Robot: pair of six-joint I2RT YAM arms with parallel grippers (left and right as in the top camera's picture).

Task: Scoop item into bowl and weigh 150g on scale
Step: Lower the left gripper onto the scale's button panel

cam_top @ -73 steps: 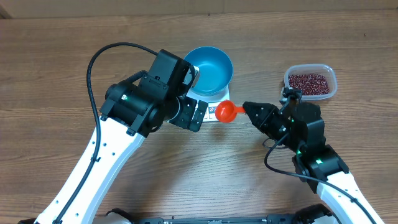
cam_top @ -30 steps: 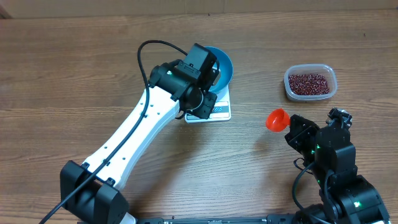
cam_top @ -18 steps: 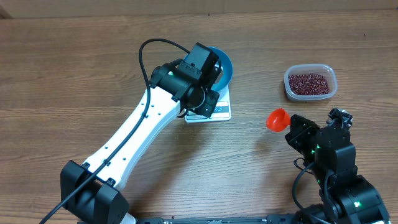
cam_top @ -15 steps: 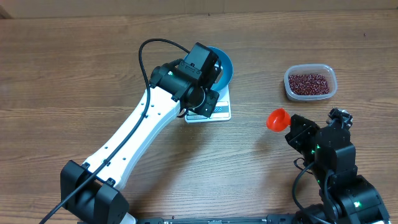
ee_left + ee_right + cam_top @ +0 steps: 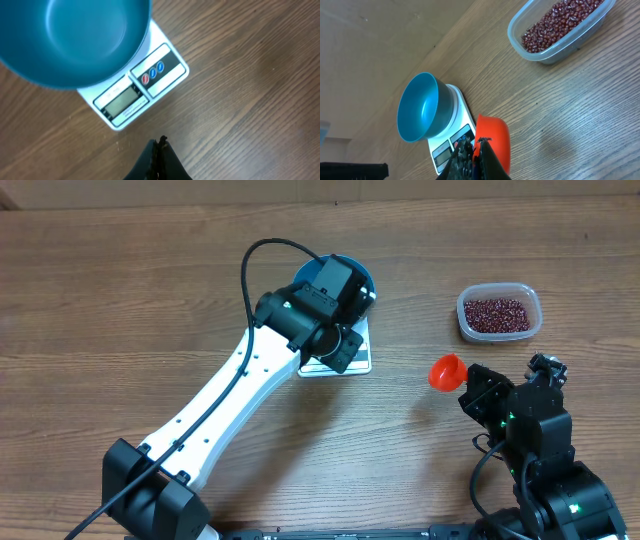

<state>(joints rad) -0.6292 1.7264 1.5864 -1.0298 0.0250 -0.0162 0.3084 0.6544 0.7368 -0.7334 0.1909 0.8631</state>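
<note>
Left arm is reaching diagonally across the wooden table (image 5: 100,300), its wrist hanging over the blue bowl (image 5: 364,279) and covering most of it from overhead. The bowl is sitting upright on the white scale (image 5: 145,85), taking up the platform's far part and leaving the display window and button panel showing along the near edge; the display is too blurred to read. Left gripper (image 5: 160,145) is hovering just off that display edge, above bare wood, its jaws pressed flat together on nothing. Right gripper (image 5: 477,146) is sitting well apart from the scale, on the right side of the table, jaws clamped on the orange-red scoop (image 5: 493,140), seemingly by its handle, though the fingers are hiding that part. The scoop's cup is pointing out toward the scale and bowl. The beans (image 5: 560,22) are lying heaped in the clear plastic tub (image 5: 555,50), which is resting at the far right of the table, beyond the right gripper and well away from the bowl.
</note>
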